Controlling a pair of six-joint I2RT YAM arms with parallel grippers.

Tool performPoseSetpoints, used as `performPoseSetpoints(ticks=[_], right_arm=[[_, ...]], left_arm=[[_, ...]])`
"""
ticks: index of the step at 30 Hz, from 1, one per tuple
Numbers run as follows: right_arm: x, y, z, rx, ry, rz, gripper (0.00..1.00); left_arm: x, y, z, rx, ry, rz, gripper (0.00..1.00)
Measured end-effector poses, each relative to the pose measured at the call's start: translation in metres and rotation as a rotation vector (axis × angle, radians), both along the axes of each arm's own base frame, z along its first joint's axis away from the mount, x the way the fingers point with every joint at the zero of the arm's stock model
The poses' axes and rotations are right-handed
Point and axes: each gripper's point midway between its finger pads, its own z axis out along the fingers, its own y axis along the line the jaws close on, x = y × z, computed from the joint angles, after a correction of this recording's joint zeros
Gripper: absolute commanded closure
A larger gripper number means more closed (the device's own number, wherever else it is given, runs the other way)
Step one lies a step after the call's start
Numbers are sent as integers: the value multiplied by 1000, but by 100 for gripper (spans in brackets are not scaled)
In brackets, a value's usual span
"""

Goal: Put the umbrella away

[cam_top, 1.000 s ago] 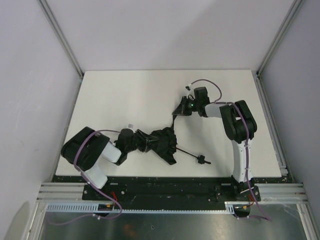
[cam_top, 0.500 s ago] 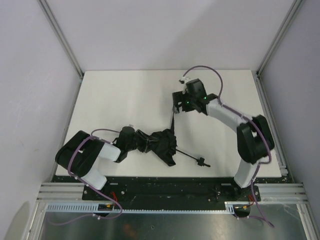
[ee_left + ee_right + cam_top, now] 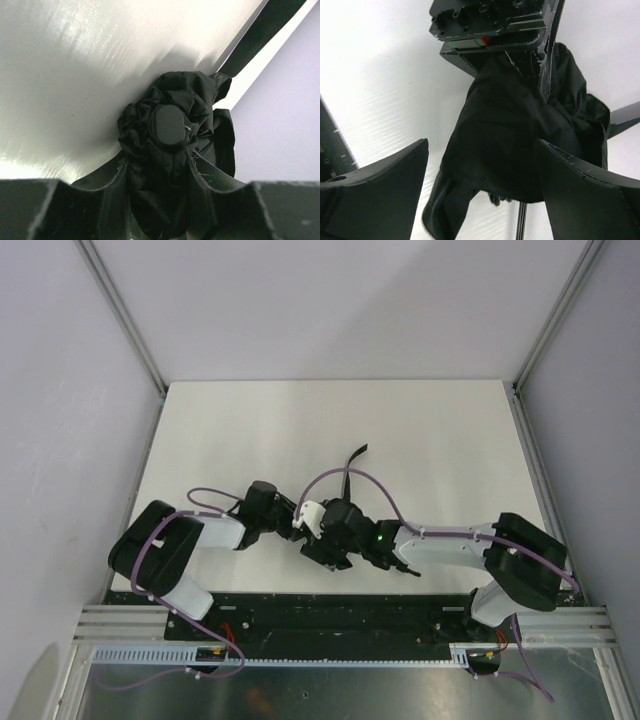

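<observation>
The umbrella (image 3: 322, 548) lies near the table's front edge as a crumpled black canopy, largely covered by my right arm. Its strap (image 3: 352, 462) trails toward the back. My left gripper (image 3: 287, 523) is shut on the canopy's tip, where bunched fabric (image 3: 165, 165) with a round cap (image 3: 170, 125) sits between the fingers (image 3: 112, 200). My right gripper (image 3: 481, 144) stands open, its fingers (image 3: 395, 175) wide on either side of the hanging canopy (image 3: 515, 135) without touching it. The thin shaft (image 3: 521, 222) shows below the fabric.
The white table (image 3: 250, 430) is enclosed by pale walls and metal frame rails (image 3: 545, 490) on the left and right. A black strip (image 3: 330, 605) runs along its front edge. My right arm (image 3: 440, 545) lies low across the front right.
My right gripper let go of the strap at the back, opened wide, and swung down and left to the canopy beside my left gripper. The left gripper kept its hold.
</observation>
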Motion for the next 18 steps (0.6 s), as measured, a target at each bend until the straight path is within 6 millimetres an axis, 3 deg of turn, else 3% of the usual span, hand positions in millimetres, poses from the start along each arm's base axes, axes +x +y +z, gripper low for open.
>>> performPoseSetpoints(ticks=[5,9,11,14,18], right_arm=[[16,4,-18,-50,-118,-1,6],[38,2,-31,-102,-216,-59,12],[47,-1,-39,-131,-248,-95,23],[56,1,-41,-136,-260,-132,52],[57,2,-46,-119,-195,-163,71]], left_arm=[[0,0,0,15,22,-4,100],[0,-1,0,18,33,-7,100],[0,-1,-1,19,37,-8,100],[1,-1,0,22,40,-7,100],[7,0,0,35,41,2,100]])
